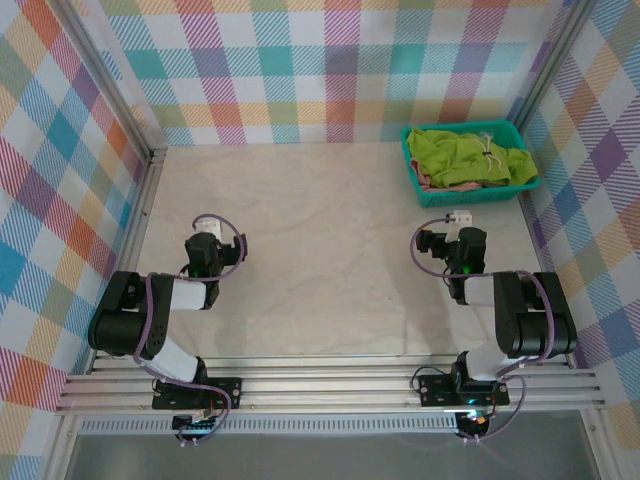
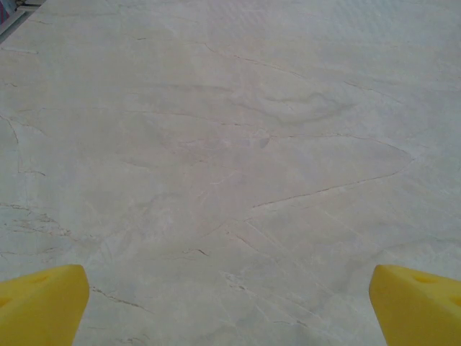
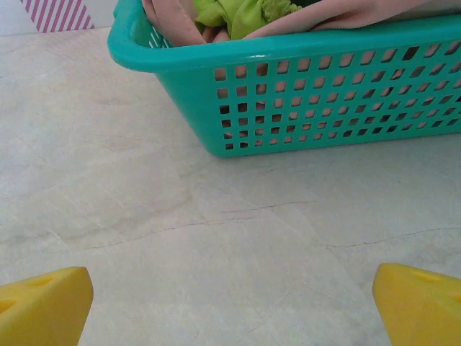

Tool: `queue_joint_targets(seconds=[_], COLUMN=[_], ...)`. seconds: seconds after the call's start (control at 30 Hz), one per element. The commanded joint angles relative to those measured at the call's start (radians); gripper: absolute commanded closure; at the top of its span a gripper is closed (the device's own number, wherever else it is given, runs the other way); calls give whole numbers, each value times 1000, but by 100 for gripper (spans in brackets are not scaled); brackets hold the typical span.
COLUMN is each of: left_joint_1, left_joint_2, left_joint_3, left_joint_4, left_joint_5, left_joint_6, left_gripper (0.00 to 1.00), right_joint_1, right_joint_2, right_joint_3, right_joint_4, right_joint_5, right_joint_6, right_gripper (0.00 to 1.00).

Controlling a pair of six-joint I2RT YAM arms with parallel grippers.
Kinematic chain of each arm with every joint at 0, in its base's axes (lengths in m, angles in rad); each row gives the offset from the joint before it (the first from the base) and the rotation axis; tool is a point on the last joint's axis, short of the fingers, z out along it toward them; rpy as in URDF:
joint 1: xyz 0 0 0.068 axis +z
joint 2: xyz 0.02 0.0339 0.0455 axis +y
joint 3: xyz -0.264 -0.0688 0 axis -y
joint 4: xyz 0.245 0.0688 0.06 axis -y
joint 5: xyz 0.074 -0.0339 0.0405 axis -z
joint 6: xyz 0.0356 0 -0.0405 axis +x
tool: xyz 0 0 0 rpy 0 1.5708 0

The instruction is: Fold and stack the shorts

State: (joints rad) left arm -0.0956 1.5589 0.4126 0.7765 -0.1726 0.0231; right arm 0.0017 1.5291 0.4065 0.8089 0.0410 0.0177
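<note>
no readable text, labels or numbers anywhere.

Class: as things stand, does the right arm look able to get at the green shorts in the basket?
Probably yes: the open right gripper faces the basket across bare table; the green shorts lie uncovered on top.

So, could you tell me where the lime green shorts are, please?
In the top view, the lime green shorts lie crumpled in the teal basket, far right on the table, atop the pink shorts.

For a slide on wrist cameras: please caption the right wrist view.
Open right gripper faces the teal basket holding crumpled lime green shorts and salmon pink shorts, on a pale table.
</note>
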Motion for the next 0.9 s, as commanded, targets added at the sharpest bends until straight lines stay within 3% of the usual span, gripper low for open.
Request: queue_joint_targets(seconds=[0.0, 0.87], left_joint_1=[11, 11], left_joint_2=[-5, -16], left_joint_3=[22, 20], left_joint_4=[-4, -9], left_joint_5=[7, -10], left_joint_6=[-5, -12], left_gripper=[0, 0], right_joint_1=[6, 5], right_joint_2=[4, -12], right_joint_3=[-2, 2], right_joint_4=[33, 10], right_joint_5=[-20, -42], right_joint_6=[3, -6], right_gripper=[0, 1])
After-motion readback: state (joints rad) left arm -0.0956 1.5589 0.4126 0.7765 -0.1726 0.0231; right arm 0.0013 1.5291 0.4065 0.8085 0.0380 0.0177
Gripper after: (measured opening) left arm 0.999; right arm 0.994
